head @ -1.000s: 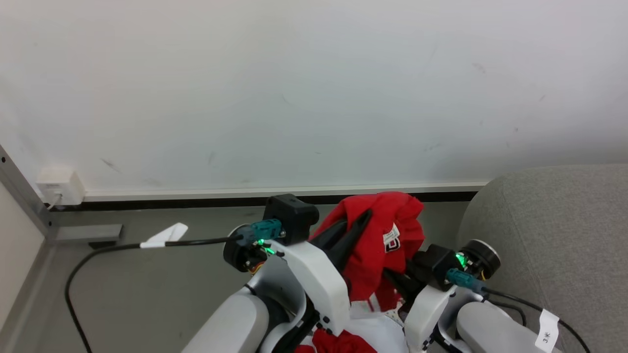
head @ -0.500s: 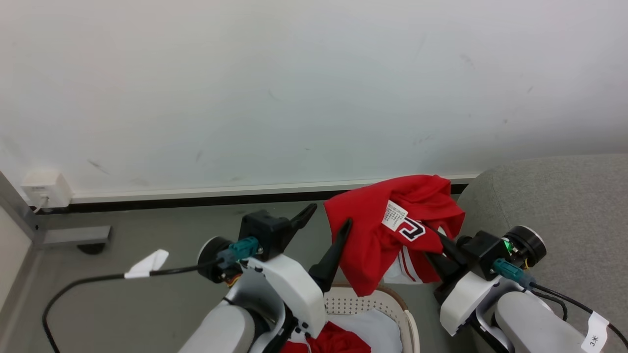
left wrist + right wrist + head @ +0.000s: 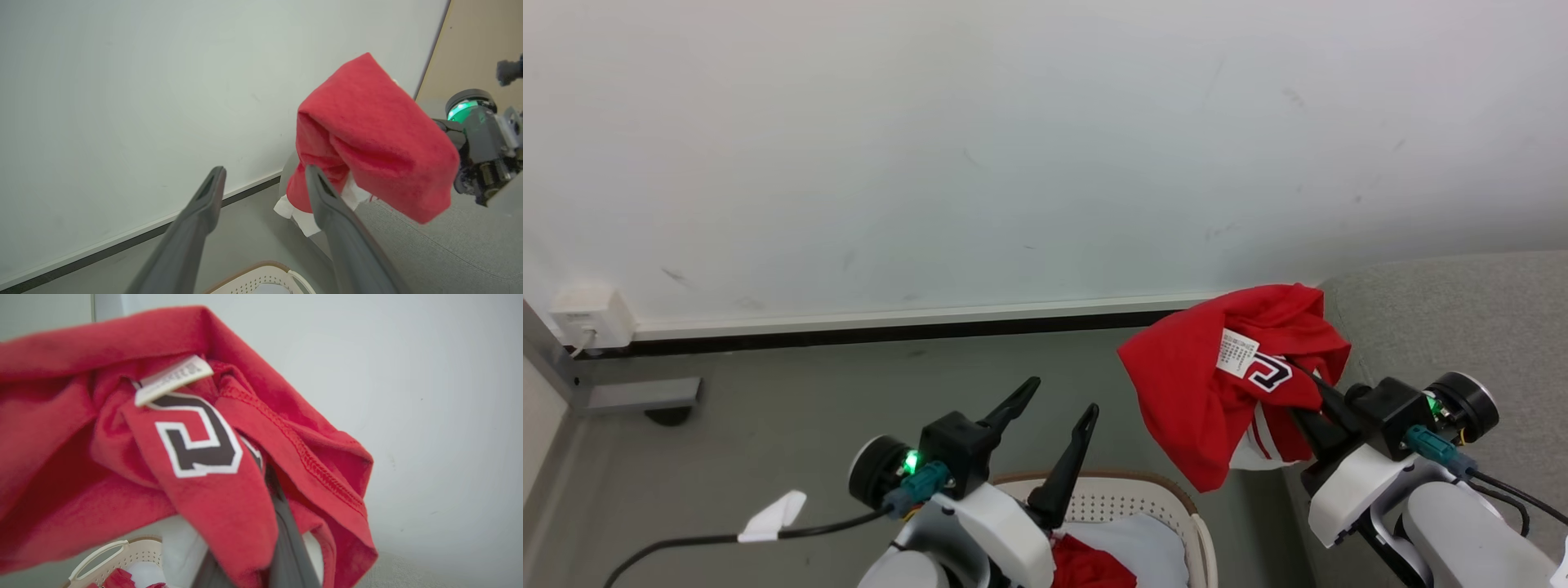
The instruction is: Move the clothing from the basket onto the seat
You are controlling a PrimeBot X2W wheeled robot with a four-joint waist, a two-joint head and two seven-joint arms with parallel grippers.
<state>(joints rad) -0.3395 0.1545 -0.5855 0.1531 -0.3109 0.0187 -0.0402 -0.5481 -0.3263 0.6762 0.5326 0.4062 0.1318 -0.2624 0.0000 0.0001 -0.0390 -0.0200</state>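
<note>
A red piece of clothing (image 3: 1217, 384) with a white label and a dark number patch hangs bunched in the air, and my right gripper (image 3: 1319, 392) is shut on it. It hangs beside the rounded edge of the grey seat (image 3: 1462, 310). In the right wrist view the clothing (image 3: 184, 457) drapes over my dark fingers (image 3: 286, 539). My left gripper (image 3: 1062, 396) stands open with nothing in it, above the cream basket (image 3: 1176, 490) and left of the garment. Its view shows the clothing (image 3: 367, 134) just past the right finger. More red clothing (image 3: 1090, 567) and a white cloth lie in the basket.
A pale wall with a dark baseboard runs across the back. A white socket box (image 3: 584, 314) sits at the far left. A black cable with a white tag (image 3: 768, 514) trails over the grey floor on my left.
My left gripper opened, let go of the red clothing and dropped back over the basket. My right gripper carried the clothing to the right, toward the seat.
</note>
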